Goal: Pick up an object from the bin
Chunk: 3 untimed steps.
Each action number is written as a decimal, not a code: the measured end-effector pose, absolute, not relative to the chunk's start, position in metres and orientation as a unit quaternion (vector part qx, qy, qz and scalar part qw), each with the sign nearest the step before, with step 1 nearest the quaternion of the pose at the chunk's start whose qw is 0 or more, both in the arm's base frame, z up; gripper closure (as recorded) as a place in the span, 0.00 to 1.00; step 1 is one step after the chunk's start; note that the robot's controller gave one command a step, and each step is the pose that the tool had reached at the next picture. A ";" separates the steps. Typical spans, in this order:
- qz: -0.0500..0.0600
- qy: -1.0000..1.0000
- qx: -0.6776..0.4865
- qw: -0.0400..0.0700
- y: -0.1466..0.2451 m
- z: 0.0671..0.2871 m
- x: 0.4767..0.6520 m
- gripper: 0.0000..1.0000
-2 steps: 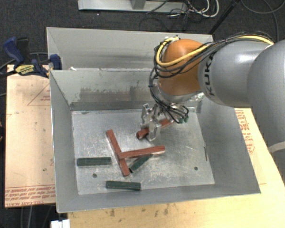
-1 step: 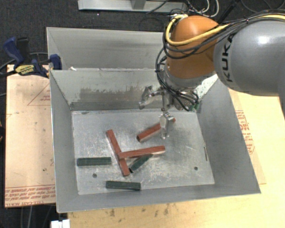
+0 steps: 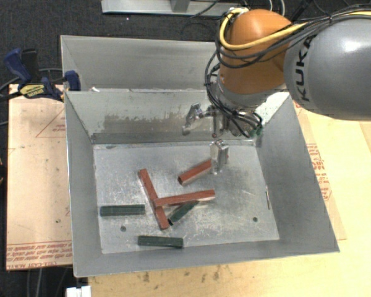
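The gripper (image 3: 219, 164) hangs low over the floor of the bin (image 3: 80, 166), at the upper right end of a short red-brown bar (image 3: 195, 172) that lies slanted just below and to its left. It appears to touch that end or sit just beside it. I cannot tell whether the gripper is spread or closed, and nothing is visibly clamped in it. By my reading no pick is made yet: every piece lies flat on the floor, so the grasp and the lift are both left. Further below and left of the gripper two longer red-brown bars cross, one slanted (image 3: 148, 193) and one nearly level (image 3: 187, 197), with a dark green bar (image 3: 182, 211) tucked under them. Two more green bars, (image 3: 122, 210) and (image 3: 160, 242), lie well apart beyond. The back wall rises close behind the gripper, and the sloping side wall is near on its right. Bare floor below and right of it gives open room.
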<state>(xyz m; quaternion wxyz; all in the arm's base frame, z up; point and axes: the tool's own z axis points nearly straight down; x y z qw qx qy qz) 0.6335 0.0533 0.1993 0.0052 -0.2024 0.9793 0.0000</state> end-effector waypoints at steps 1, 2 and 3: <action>0.001 0.973 -0.232 0.002 0.057 0.081 0.623 1.00; 0.001 0.973 -0.232 0.002 0.057 0.081 0.623 1.00; 0.000 0.975 -0.222 0.001 0.045 0.287 0.617 1.00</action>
